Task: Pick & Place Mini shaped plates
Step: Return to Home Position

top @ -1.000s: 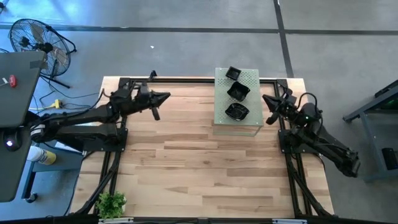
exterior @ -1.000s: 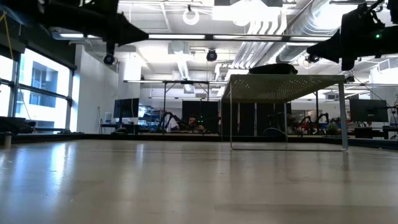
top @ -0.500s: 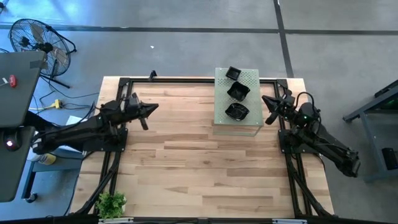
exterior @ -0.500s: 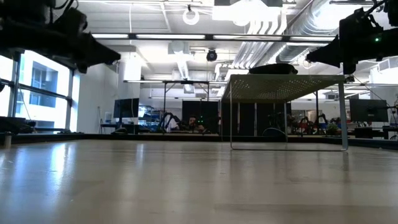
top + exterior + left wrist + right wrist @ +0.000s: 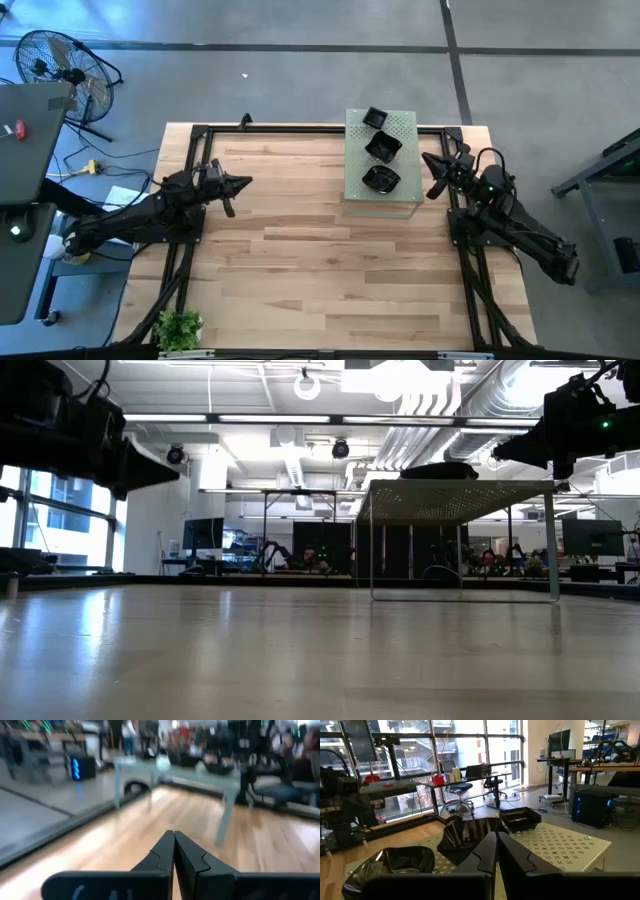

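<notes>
Plates [image 5: 381, 179] lie in three black piles in a row on the pale green perforated shelf [image 5: 405, 125], which stands at the back of the table [image 5: 300, 260], right of centre. The back pile [image 5: 376, 118] is square-rimmed, the middle pile [image 5: 384, 146] has a wavy edge, and the front pile [image 5: 381, 179] is rounder. The right gripper [image 5: 428, 160] hangs just beside the shelf's right edge, about level with the middle and front piles. It touches neither the plates nor the shelf. Its two fingers are pressed together with nothing between them, and they point across the shelf toward the plates. In its wrist view all three piles lie just ahead of the fingertips, the front pile nearest and the square one farthest, with layered rims showing on the square pile. From table height this gripper sits above the level of the shelf top. The left gripper [image 5: 246, 182] hangs over the table's left part, well apart from the shelf and every plate. Its tips point right, toward the shelf. Its fingers also meet along their length and hold nothing. It hangs high above the bare wood in the low view. Its own wrist view is blurred but shows the shelf far ahead, with a dark shape on top.
</notes>
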